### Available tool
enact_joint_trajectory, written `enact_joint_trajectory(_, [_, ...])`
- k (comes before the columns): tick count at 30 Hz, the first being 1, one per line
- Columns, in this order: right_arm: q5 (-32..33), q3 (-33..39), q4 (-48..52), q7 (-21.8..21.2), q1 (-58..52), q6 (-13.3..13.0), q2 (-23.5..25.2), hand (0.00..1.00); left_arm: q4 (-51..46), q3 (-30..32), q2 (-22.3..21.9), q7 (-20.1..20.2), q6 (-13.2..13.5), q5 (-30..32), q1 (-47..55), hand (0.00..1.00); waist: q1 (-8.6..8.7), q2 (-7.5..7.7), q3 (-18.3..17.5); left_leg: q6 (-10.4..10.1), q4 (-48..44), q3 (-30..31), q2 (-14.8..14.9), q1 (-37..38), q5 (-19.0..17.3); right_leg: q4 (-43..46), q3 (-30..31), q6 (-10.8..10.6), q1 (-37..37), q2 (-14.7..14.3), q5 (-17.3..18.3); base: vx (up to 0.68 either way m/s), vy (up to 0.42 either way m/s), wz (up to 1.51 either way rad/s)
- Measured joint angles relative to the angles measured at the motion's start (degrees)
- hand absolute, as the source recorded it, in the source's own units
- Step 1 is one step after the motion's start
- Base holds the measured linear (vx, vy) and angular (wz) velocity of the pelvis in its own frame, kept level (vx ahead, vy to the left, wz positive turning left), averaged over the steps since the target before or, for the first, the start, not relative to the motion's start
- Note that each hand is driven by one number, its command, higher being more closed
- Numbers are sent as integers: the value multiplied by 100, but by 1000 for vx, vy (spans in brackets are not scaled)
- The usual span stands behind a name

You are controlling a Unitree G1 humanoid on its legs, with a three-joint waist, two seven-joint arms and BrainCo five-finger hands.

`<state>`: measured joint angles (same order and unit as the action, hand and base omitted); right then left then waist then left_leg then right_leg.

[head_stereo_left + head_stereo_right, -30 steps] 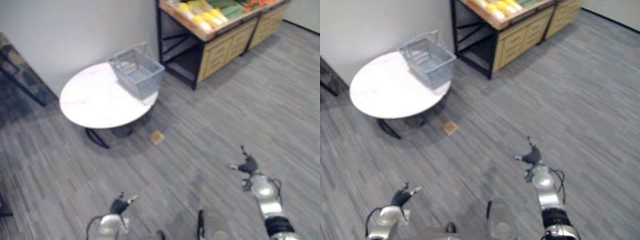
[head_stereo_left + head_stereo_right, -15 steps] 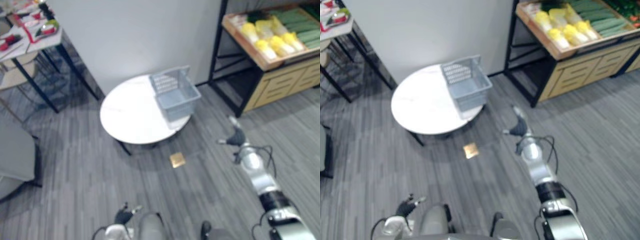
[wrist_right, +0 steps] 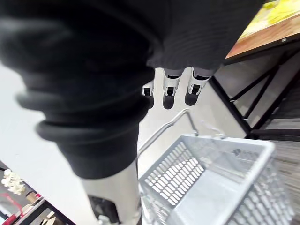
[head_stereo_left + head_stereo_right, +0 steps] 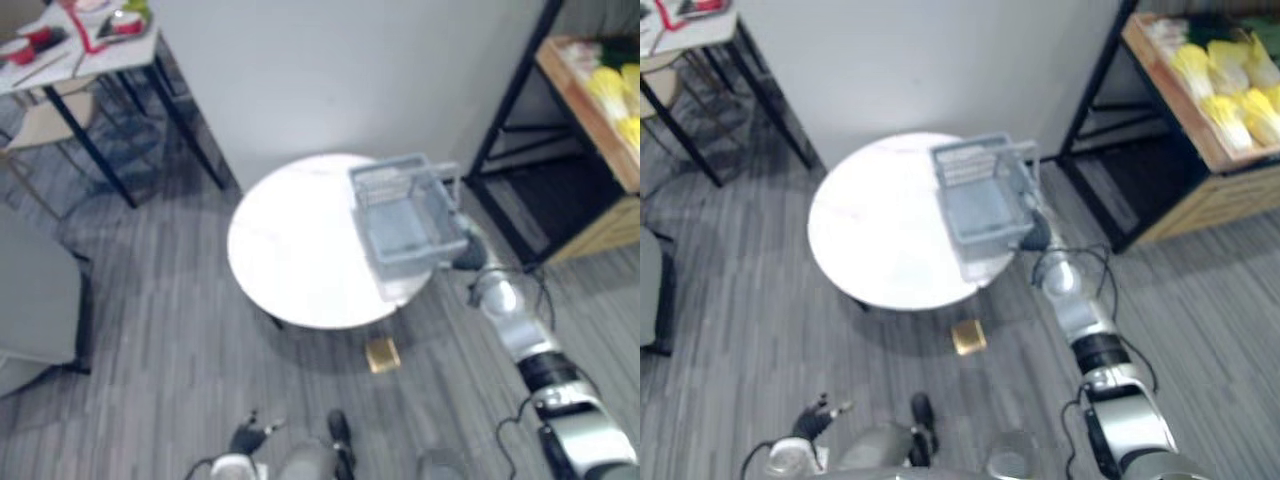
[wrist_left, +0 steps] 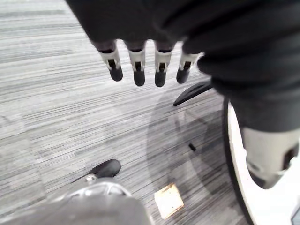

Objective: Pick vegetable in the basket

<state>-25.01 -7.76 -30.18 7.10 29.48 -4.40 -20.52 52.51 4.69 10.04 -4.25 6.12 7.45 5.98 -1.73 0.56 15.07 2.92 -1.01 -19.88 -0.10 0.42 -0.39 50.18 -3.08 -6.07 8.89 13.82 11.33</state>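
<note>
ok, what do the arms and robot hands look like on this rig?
The right arm is built of rounded silver-grey segments with a black band partway along. The right robot hand and left robot hand match: silver fingers ending in dark rounded tips, with the back of the hand and the wrist under a dark ribbed cover.

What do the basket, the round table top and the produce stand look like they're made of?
Basket: likely moulded plastic, matte pale grey, with perforated grid walls; its handle looks like thin metal wire.
Table top: white, smooth, faintly veined, possibly marble or a laminate copy.
Produce stand: light wood tray and drawers on a black frame, probably metal.
</note>
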Motion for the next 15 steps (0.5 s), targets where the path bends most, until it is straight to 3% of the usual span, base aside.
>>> enact_joint_trajectory(2, [1,-1,-2,15,192,-2,-28,0,9,-7,41,6,1,-1,-137,0,17,-15,10,-46,98,227,36,55,-23,-1005,-81,206,368,-53,142,320,-69,77])
enact_joint_trajectory(4, [-1,0,-21,14,332,-4,-137,0,4,-53,40,12,7,-2,-291,0,12,-37,24,-175,100,436,107,52,-60,-2281,6,147,568,-95,96,320,-206,73])
enact_joint_trajectory(5, [-52,2,-18,22,328,-2,-173,0,-1,-131,56,11,19,-2,-323,0,20,-30,22,-326,77,563,142,95,-114,-3261,87,31,493,-128,-148,308,-284,69])
enact_joint_trajectory(6, [-216,1,-17,22,333,-5,-188,0,-1,-215,150,27,64,26,-320,0,0,120,31,-475,41,615,108,181,-197,-3841,157,-13,449,-56,-720,263,-275,63])
enact_joint_trajectory(7, [-227,1,-17,19,338,-13,-195,0,-4,-224,200,49,94,25,-308,0,-15,241,34,-570,-5,637,63,209,-263,-3946,189,-23,446,2,-1031,254,-361,59])
enact_joint_trajectory(8, [-246,-4,-25,19,391,-52,-270,0,36,-214,200,71,69,23,-329,0,14,309,85,-737,-189,663,108,173,-434,-3944,163,-248,388,69,-1437,230,-366,48])
enact_joint_trajectory(9, [-298,-56,-37,27,465,-55,-386,0,-44,-239,80,90,102,23,-228,0,55,93,15,-868,-362,440,432,41,-521,-4077,-18,-146,341,-160,-1428,215,-349,30])
enact_joint_trajectory(11, [-376,-61,-40,40,613,-56,-540,0,-53,-239,-57,91,114,21,-182,0,12,-128,44,-931,-331,322,773,-25,-521,-4278,-101,-27,331,-479,-1473,193,-266,-13])
enact_joint_trajectory(15, [-376,-59,-282,110,1200,-54,-927,0,-59,-292,-106,92,152,22,-194,0,173,-386,171,-1111,35,329,983,-16,-311,-4496,-280,62,336,-726,-1516,139,-139,4])
